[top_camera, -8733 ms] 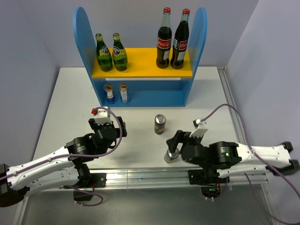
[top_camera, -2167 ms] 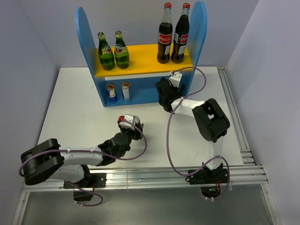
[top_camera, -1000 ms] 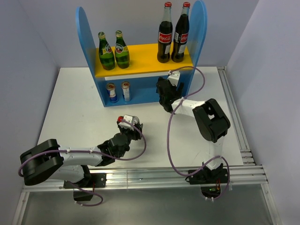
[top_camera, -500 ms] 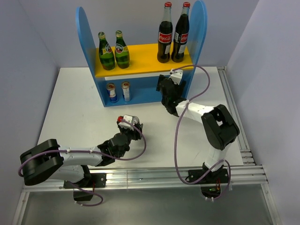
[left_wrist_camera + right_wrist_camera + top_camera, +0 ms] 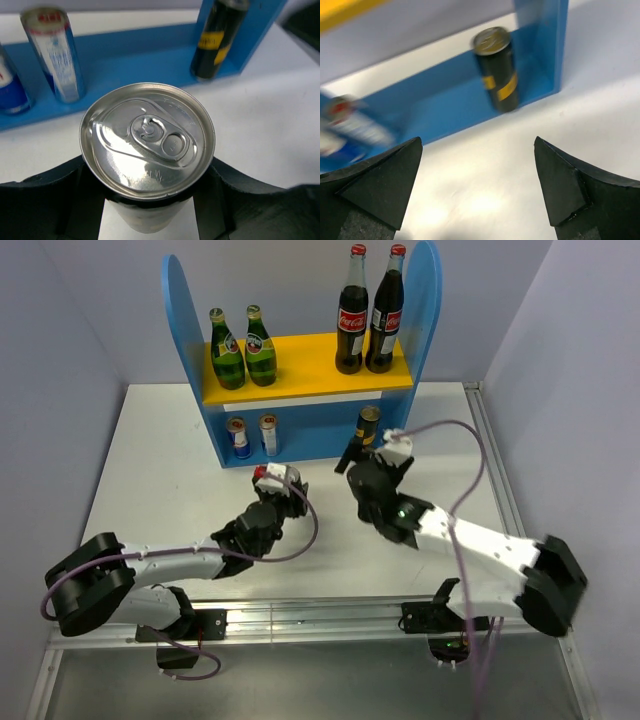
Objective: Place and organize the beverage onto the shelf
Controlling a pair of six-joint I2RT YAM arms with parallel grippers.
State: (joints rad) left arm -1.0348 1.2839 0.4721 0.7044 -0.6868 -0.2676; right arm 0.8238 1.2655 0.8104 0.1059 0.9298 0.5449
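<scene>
The shelf (image 5: 185, 330) stands at the back with two green bottles (image 5: 241, 350) on its yellow board (image 5: 305, 365). On the lower level stand two silver-blue cans (image 5: 251, 436) at the left and a dark can (image 5: 369, 426) at the right. My left gripper (image 5: 280, 488) is shut on a slim silver-lidded can (image 5: 147, 137), upright in front of the shelf; black fingers (image 5: 220, 195) flank it. The right gripper (image 5: 360, 466) is open and holds nothing, a short way in front of the dark can (image 5: 497, 70), its fingertips (image 5: 380, 177) wide apart.
Two tall cola bottles (image 5: 368, 315) with red caps stand on the right of the yellow board. A metal rail (image 5: 500, 490) runs along the table's right edge. Both arms' cables loop above the table near the grippers.
The right gripper has drawn back from the lower shelf, leaving the dark can standing there. The left gripper has carried its can a little nearer the shelf.
</scene>
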